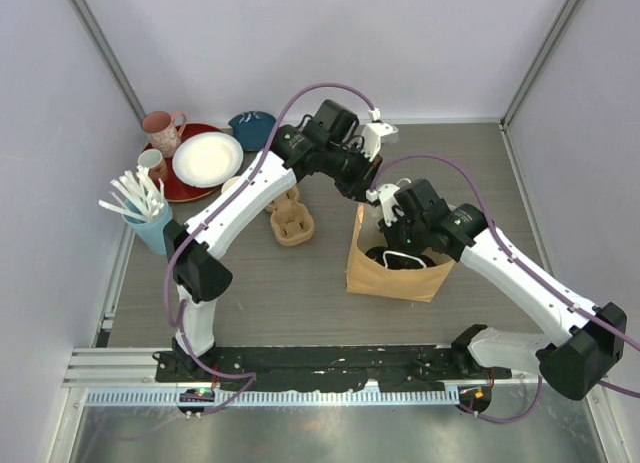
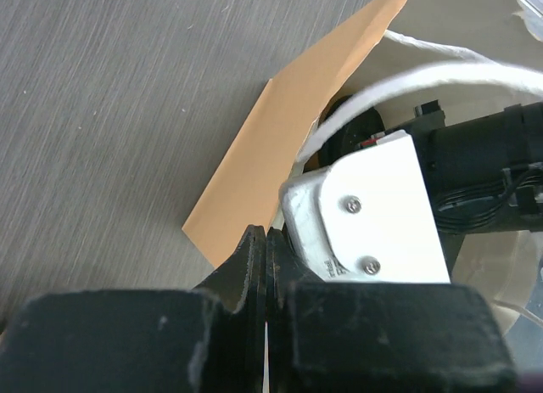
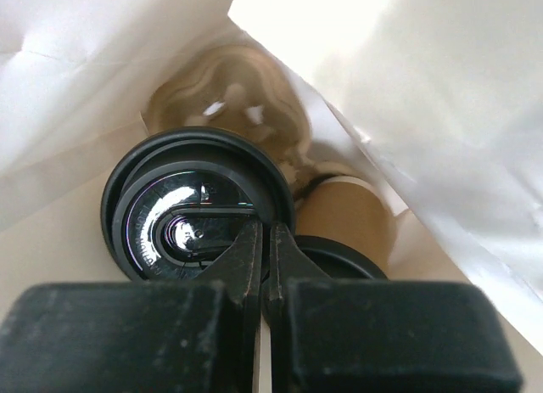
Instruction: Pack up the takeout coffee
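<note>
Bag, centre frame | two black-lidded cups inside | left gripper closed at bag rim | right gripper closed over cups

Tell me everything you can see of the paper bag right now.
The bag is tan-brown paper outside, pale inside, with white string handles. It stands upright and open on the table, right of centre. The left gripper is shut on its far rim, seemingly pinching the paper; the right gripper, also shut, reaches down inside. Two black-lidded cups sit at the bottom.
</note>
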You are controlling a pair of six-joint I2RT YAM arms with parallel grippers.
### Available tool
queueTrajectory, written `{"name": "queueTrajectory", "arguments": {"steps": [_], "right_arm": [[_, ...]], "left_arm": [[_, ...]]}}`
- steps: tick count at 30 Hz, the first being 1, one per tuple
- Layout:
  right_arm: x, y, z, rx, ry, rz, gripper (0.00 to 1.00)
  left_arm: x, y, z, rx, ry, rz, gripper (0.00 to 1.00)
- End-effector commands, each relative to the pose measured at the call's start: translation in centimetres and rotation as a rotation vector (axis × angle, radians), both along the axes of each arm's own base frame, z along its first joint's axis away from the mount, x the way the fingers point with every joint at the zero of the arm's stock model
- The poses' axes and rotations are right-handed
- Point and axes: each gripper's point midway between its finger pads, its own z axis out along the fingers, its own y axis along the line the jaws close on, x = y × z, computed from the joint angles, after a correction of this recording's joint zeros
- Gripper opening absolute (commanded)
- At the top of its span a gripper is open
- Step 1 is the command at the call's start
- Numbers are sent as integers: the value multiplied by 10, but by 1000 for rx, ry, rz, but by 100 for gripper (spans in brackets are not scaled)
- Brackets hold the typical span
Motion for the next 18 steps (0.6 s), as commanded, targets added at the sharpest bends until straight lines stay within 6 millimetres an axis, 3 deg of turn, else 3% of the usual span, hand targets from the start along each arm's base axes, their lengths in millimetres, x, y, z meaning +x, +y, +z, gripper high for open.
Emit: {"name": "queueTrajectory", "arguments": {"steps": [1,18], "right_arm": [[5,5,-10,30,9,-39,1],[11,-5,-34,10,18,-109,1]], "left_arm": [[-24,-9,48,-135,-31,-72,0],[-26,-6,50,-134,-33,-78,0]]}}
